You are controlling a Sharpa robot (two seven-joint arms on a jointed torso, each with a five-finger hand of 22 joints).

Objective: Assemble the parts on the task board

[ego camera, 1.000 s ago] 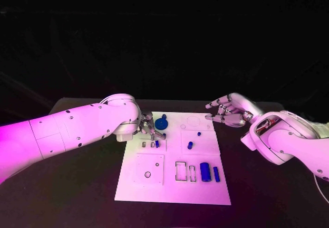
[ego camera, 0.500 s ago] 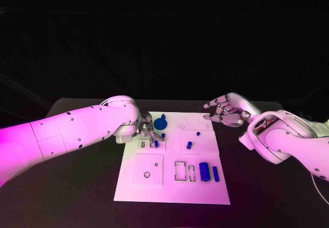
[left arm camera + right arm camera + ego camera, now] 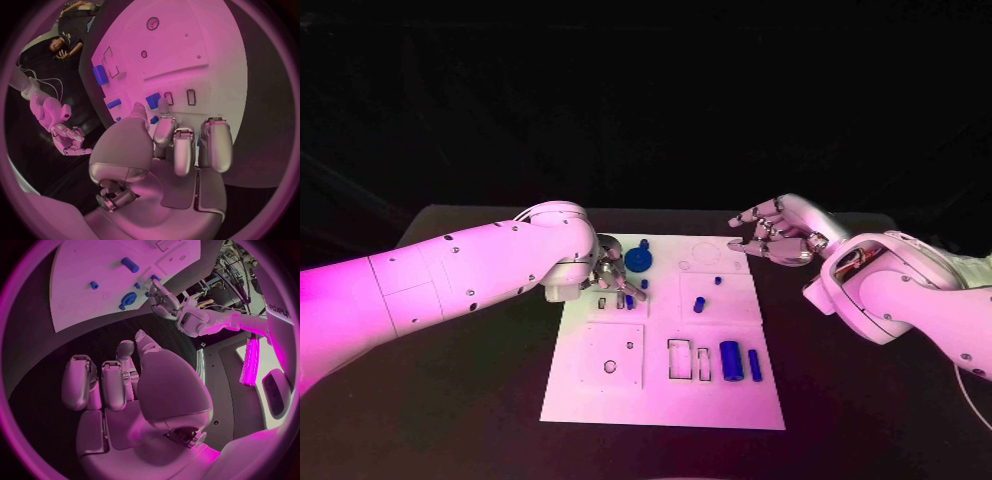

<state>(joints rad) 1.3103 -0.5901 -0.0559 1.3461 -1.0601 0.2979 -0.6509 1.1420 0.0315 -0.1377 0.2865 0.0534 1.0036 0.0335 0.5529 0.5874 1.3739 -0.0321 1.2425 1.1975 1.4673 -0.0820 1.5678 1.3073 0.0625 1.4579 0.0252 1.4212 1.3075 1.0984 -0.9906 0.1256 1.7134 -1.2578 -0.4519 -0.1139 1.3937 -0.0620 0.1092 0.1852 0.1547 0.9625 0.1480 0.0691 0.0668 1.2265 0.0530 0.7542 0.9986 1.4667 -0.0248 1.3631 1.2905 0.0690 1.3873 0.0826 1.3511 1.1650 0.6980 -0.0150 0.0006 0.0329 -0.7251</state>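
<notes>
The white task board [image 3: 661, 400] lies in the middle of the black table. My left hand [image 3: 610, 275] hovers low over the board's far left corner, beside a round blue gear part [image 3: 639, 260]. Its thumb and finger are beside a small blue part [image 3: 153, 101], right at two narrow slots [image 3: 190, 96]; the same small blue part [image 3: 629, 300] is at the fingertips in the head view. My right hand [image 3: 776, 235] hangs above the board's far right corner with its fingers curled in and nothing in them. The right wrist view has the left hand [image 3: 164, 302] and the gear part [image 3: 127, 300].
Two small blue pegs [image 3: 718, 282] [image 3: 700, 305] stand mid-board. A thick blue cylinder [image 3: 730, 360] and a thin blue bar [image 3: 754, 366] lie near the front right, beside open rectangular slots [image 3: 679, 360]. Bare black table surrounds the board.
My right hand has held still. My left hand stays at the slots beside the small blue part, barely shifted.
</notes>
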